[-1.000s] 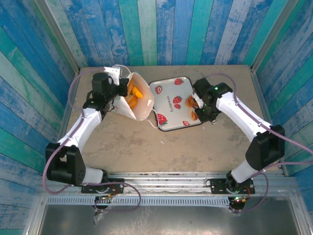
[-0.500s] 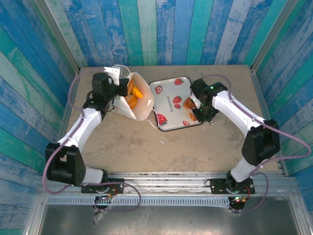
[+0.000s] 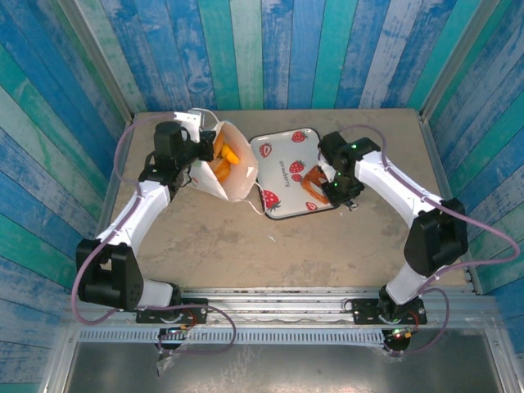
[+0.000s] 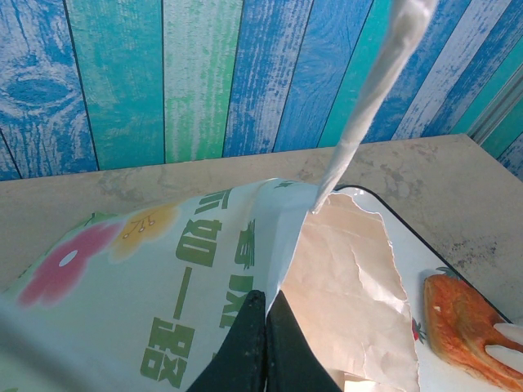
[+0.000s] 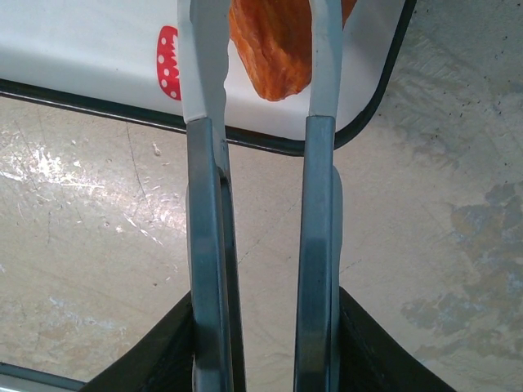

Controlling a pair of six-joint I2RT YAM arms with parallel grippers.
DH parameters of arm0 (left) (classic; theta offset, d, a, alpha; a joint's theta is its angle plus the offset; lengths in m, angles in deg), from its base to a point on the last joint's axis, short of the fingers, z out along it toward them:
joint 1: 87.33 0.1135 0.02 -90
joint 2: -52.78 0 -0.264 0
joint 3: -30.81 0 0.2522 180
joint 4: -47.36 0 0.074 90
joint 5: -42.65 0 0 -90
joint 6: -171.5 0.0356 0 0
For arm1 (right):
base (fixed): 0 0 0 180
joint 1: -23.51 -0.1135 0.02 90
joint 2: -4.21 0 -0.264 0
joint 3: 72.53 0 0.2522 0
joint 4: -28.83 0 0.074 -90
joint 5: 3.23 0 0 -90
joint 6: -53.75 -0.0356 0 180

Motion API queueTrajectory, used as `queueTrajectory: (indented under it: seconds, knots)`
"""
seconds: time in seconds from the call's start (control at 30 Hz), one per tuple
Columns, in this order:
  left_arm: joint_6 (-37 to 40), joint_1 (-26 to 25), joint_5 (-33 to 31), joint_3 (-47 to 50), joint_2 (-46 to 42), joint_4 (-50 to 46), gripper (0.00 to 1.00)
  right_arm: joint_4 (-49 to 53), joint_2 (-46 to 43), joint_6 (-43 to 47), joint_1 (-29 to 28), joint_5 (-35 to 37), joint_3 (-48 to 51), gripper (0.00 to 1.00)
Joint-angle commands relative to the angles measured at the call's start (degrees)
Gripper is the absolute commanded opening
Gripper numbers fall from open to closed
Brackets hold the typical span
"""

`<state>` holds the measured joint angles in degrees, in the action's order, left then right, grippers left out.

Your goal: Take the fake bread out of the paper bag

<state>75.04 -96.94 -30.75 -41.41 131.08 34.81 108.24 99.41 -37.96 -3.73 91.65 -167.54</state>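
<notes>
The left claw is pinched shut on the rim of the paper bag. This keeps the bag's mouth open toward the tray, so the fake bread inside stays reachable. The right claw grips metal tongs, whose tips bracket one orange pastry at the tray's right edge, likely to pick it up.

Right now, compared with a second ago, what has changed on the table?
The right arm shifted slightly left and the right fingers eased, letting the tongs spread around a bread piece on the tray. The left fingers stay pinched on the paper bag, which hasn't moved.
</notes>
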Motion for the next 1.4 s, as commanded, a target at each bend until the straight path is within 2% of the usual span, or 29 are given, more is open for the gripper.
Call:
queueTrajectory:
  seconds: [0.0, 0.23, 0.43, 0.57, 0.6, 0.73, 1.03, 1.23, 1.37]
  knots:
    - [-0.4, -0.1, 0.8, -1.3, -3.4, 1.5, 0.00, 2.2, -1.9, -0.9, 0.3, -0.5, -2.6, 0.39]
    - [0.0, -0.1, 1.0, -1.2, -3.5, 1.3, 0.00, 5.1, -4.5, -2.4, -0.3, -2.3, -6.3, 0.37]
    - [0.3, -0.1, 2.2, -0.9, -3.4, 1.8, 0.00, 6.0, -6.6, -4.8, -3.5, -4.7, -10.0, 0.35]
    - [0.3, -0.1, 2.8, -1.0, -3.0, 1.8, 0.00, 5.6, -7.6, -6.6, -6.7, -7.4, -13.9, 0.35]
    - [0.3, -0.1, 2.8, -1.1, -3.0, 1.5, 0.00, 5.4, -7.6, -7.1, -9.5, -7.8, -15.1, 0.36]
    - [0.3, -0.1, 2.7, -1.1, -3.0, 1.5, 0.00, 4.3, -6.8, -8.1, -13.8, -9.8, -19.3, 0.37]
    - [-0.3, -0.1, 3.0, -1.4, -2.6, 1.7, 0.01, 2.7, 1.6, -7.7, -21.2, -10.6, -28.5, 0.37]
    - [-0.8, -0.1, 3.0, -1.4, -2.4, 1.9, 0.01, 2.7, 9.6, -7.3, -22.6, -9.5, -34.9, 0.37]
    - [-0.8, -0.1, 3.0, -1.5, -2.2, 1.9, 0.01, 3.6, 15.1, -8.0, -22.7, -6.2, -39.4, 0.38]
